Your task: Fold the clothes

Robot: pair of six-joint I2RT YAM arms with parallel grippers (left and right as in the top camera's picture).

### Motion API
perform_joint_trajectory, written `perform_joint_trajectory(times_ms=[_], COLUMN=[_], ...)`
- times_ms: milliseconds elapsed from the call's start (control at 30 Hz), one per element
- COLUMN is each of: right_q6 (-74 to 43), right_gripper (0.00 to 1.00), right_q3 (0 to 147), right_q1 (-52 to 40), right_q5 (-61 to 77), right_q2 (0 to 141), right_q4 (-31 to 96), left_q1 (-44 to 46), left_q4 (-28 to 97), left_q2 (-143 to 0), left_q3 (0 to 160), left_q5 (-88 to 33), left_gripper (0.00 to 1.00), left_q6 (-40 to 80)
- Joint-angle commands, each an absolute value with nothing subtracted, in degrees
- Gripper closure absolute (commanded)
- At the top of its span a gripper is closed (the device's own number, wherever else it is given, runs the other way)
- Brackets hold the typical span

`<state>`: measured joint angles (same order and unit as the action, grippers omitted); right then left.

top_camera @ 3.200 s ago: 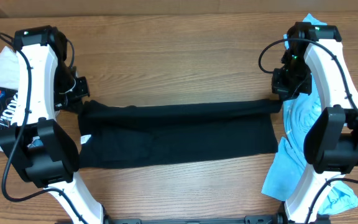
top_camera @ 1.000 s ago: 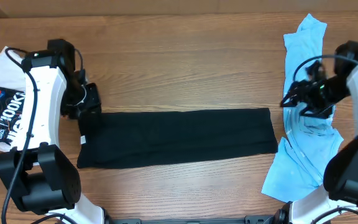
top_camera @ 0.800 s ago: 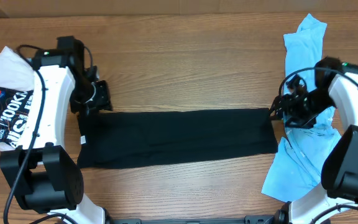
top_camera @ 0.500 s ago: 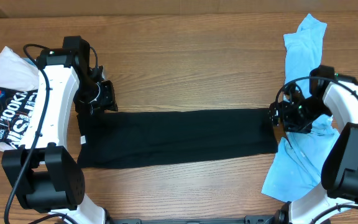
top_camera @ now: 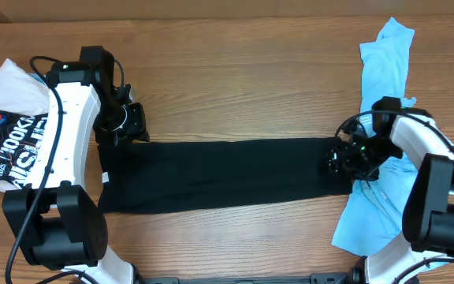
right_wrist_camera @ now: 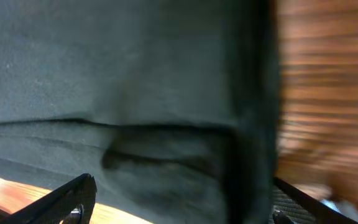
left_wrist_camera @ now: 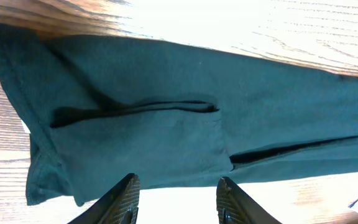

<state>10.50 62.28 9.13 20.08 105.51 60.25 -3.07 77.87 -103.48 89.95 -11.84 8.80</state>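
- Surface: brown wood-grain table (top_camera: pixel 235 87), seen from above; both arms reach in from the near edge.
- Task item: long black fabric garment (top_camera: pixel 227 173), folded into a flat horizontal strip across the middle of the table. The left wrist view shows overlapping folded layers and a seamed end (left_wrist_camera: pixel 166 106). The right wrist view shows a fold line and the garment's end edge against the wood (right_wrist_camera: pixel 104 74).
- Side item, right: light blue fabric garment (top_camera: pixel 385 55), crumpled in a long strip from the far edge to the near edge. Its lower part lies just beside, possibly touching, the black garment's right end.
- Side item, left: white fabric garment with a dark printed graphic (top_camera: pixel 6 134), lying at the table's left edge, partly behind the left arm and apart from the black garment.
- Left gripper (top_camera: pixel 128 126): at the far left corner of the black garment. In its wrist view (left_wrist_camera: pixel 176 199) the two fingers (left_wrist_camera: pixel 120 202) stand moderately apart with nothing between them, tips over the cloth's edge. There is no contact with the cloth.
- Right gripper (top_camera: pixel 341 162): over the right end of the black garment, close to the light blue one. In its wrist view (right_wrist_camera: pixel 179 205) the fingers (right_wrist_camera: pixel 61 202) are spread wide, black cloth beneath them and nothing clamped.
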Motion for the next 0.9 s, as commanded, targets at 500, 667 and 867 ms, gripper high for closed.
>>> perform_joint_trajectory(times_ms=[500, 667, 867], right_q6=[0.4, -4.5, -4.1], right_gripper=[0.96, 0.96, 0.96], right_q3=[62.7, 76.3, 82.1], right_q1=[11.1, 12.2, 0.7], right_q5=[12.1, 4.0, 3.9], right_q2=[105.5, 105.2, 105.1], right_q4=[58.3, 68.8, 73.7], left_q1=[-2.9, -3.1, -3.1], left_q4=[78.3, 78.4, 78.4], left_q2=[-102.1, -102.1, -102.1], left_q3=[90.9, 90.9, 90.9], left_q5=[-12.7, -12.7, -12.7], left_gripper=[0.57, 0.56, 0.56], left_q6=[6.2, 5.7, 5.8])
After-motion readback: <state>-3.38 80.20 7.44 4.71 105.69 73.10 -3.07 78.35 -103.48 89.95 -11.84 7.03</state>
